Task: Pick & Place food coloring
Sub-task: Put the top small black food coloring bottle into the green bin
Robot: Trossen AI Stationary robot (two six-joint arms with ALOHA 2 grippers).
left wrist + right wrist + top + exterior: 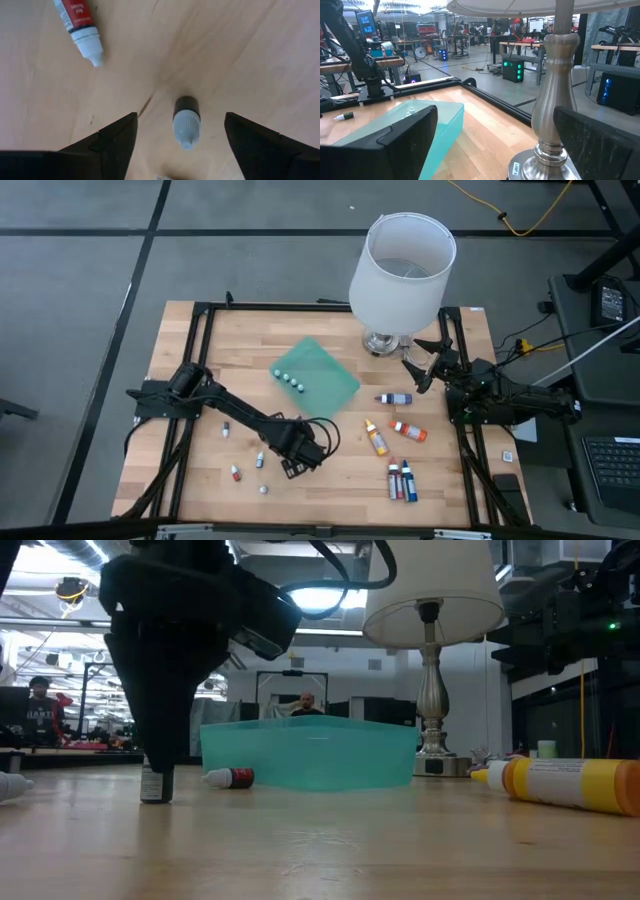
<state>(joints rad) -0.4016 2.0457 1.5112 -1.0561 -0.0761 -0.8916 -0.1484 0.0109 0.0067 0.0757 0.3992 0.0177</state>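
Note:
My left gripper (297,464) points down near the table's front middle, open. Its fingers (117,140) stand on either side of a tiny dark bottle with a white cap (186,121) without touching it. The bottle stands upright on the wood, as the low view (155,783) shows. A small red bottle (77,20) lies close by. More tiny bottles (236,473) lie to the left, and several white-capped ones (290,377) sit on the green box (325,385). My right gripper (425,367) waits open beside the lamp base (555,125).
Larger bottles lie on the right half of the table: a purple one (393,397), a red one (408,430), an orange one (376,438), and a red and blue pair (402,480). The white lamp shade (403,265) stands over the far right. A black frame (190,380) borders the table.

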